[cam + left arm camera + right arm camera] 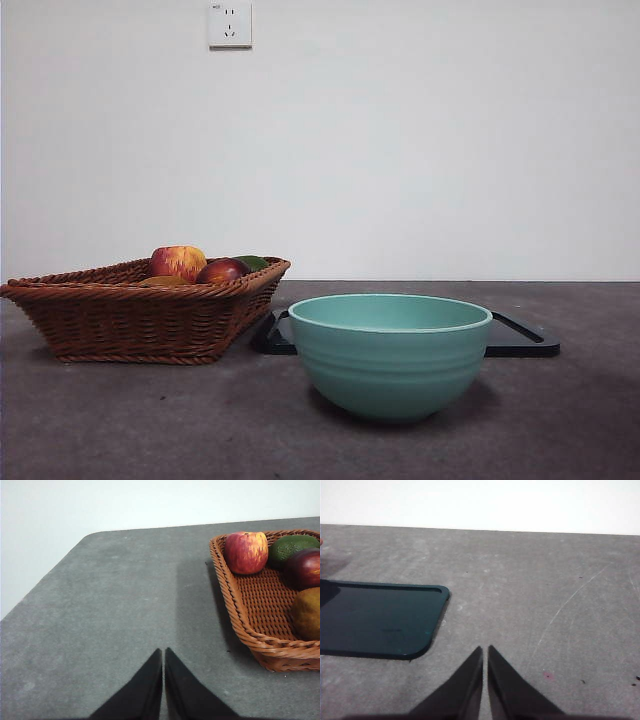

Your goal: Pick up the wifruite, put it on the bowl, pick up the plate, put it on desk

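Observation:
The brownish-orange wifruite point(307, 613) lies in the wicker basket point(260, 642); in the front view only its top point(163, 282) shows over the basket rim. The teal ribbed bowl point(390, 352) stands empty on the dark grey desk point(560, 420). Behind the bowl lies a flat dark rectangular plate point(524, 338), also in the right wrist view point(375, 625). My left gripper point(163, 652) is shut and empty above the desk beside the basket. My right gripper point(485, 650) is shut and empty above the desk beside the plate. Neither arm shows in the front view.
The wicker basket point(140, 310) stands at the left and also holds a red-yellow apple point(178, 262), a dark red fruit point(222, 271) and a green fruit point(292, 547). A white wall with a socket point(229, 24) stands behind the desk.

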